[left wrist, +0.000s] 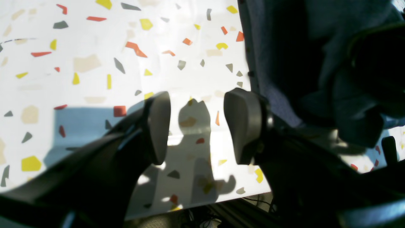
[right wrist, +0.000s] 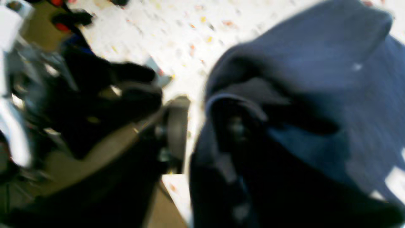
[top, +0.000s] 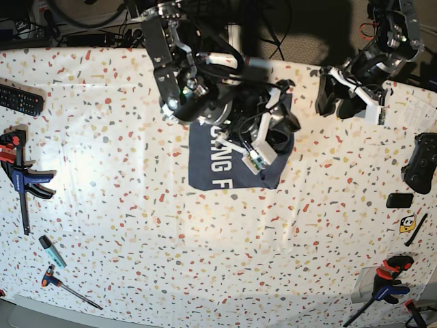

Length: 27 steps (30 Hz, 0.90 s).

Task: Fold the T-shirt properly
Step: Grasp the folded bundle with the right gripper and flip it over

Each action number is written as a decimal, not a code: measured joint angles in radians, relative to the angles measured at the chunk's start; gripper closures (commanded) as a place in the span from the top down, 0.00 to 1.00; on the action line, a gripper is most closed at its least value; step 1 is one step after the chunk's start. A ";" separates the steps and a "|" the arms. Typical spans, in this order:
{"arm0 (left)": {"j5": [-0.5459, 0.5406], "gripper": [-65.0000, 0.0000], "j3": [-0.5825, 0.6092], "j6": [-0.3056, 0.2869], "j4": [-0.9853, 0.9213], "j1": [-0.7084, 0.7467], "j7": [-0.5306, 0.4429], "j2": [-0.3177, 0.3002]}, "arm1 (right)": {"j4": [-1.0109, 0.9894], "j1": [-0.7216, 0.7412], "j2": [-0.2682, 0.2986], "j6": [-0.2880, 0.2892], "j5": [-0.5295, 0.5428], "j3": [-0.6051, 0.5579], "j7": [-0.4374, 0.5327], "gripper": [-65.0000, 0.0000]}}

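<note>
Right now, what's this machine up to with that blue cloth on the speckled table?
A two-armed robot is folding a navy T-shirt that lies on the speckled table, white lettering facing up. The right gripper is over the shirt's bunched upper part, with fabric draped around it; the blurred wrist view does not show whether it grips. The left gripper hangs open and empty off to the side above bare table. The shirt looks partly folded, not yet neat.

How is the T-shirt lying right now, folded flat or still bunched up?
Partly folded, not finished. The T-shirt shows a flat lettered panel, but its upper right is bunched under the right gripper.
</note>
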 measured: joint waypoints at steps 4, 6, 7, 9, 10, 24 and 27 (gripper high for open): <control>0.000 0.46 0.000 0.000 0.000 0.000 0.000 -0.003 | 0.000 0.023 -0.018 0.010 0.114 -0.017 0.008 0.49; 0.000 0.46 0.000 -0.001 0.000 0.000 0.001 -0.005 | 0.000 0.050 -0.027 0.015 0.137 -0.016 0.006 0.49; 0.000 0.46 0.000 0.000 0.000 0.000 0.000 -0.006 | 0.000 0.065 -0.031 0.015 0.136 -0.016 0.007 0.49; 0.000 0.46 0.000 -0.001 0.000 0.000 0.003 -0.019 | 0.000 0.093 -0.031 0.015 0.135 -0.016 0.010 0.49; -0.001 0.46 0.000 -0.002 0.000 0.000 0.003 -0.029 | 0.000 0.104 -0.031 0.016 0.114 -0.016 -0.001 0.49; -0.379 0.07 0.022 -0.111 0.129 0.130 0.077 0.025 | -0.001 0.173 0.196 -0.064 -0.179 0.060 0.022 0.00; -0.311 0.02 0.078 -0.108 0.121 0.130 0.114 0.088 | -0.071 0.198 0.235 -0.068 -0.180 0.104 0.045 0.00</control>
